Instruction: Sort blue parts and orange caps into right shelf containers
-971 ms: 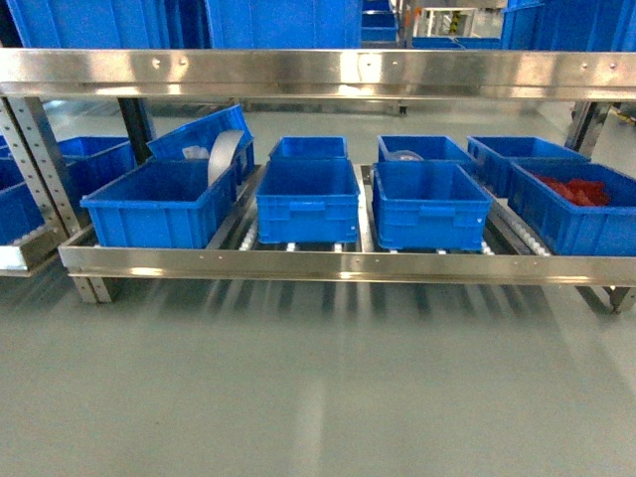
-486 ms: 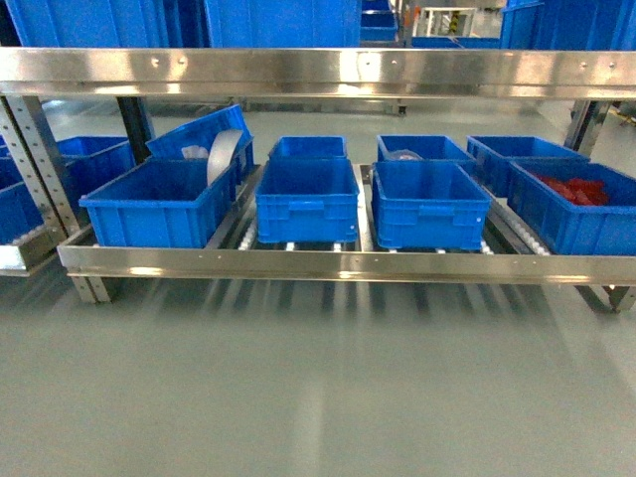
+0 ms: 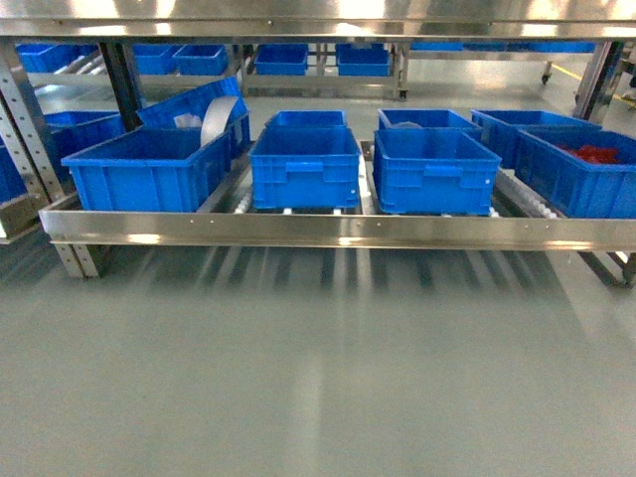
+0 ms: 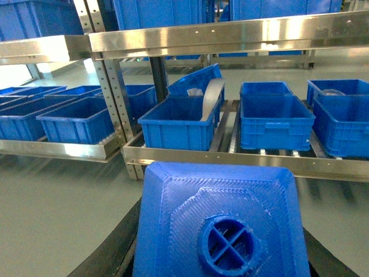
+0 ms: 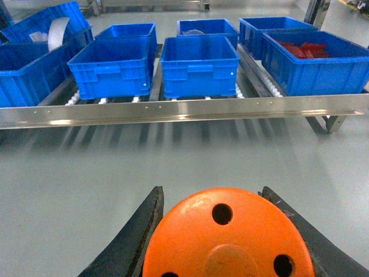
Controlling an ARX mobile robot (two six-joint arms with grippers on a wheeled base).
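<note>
My left hand (image 4: pixel 222 254) is clamped on a blue part (image 4: pixel 219 219), fingers dark at either side. My right hand (image 5: pixel 222 242) grips an orange cap (image 5: pixel 228 236) between both fingers.

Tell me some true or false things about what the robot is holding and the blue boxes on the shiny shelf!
1. The right gripper holds a round orange cap with small holes. True.
2. The left gripper is empty. False: it holds a bright-blue plastic block with a round boss.
3. The large blue plastic crate at far right has red things inside. True.
4. The orange cap already lies in a crate. False: it is in the gripper, above the grey floor.
5. The stainless-steel rack carries green crates. False: they are blue.
</note>
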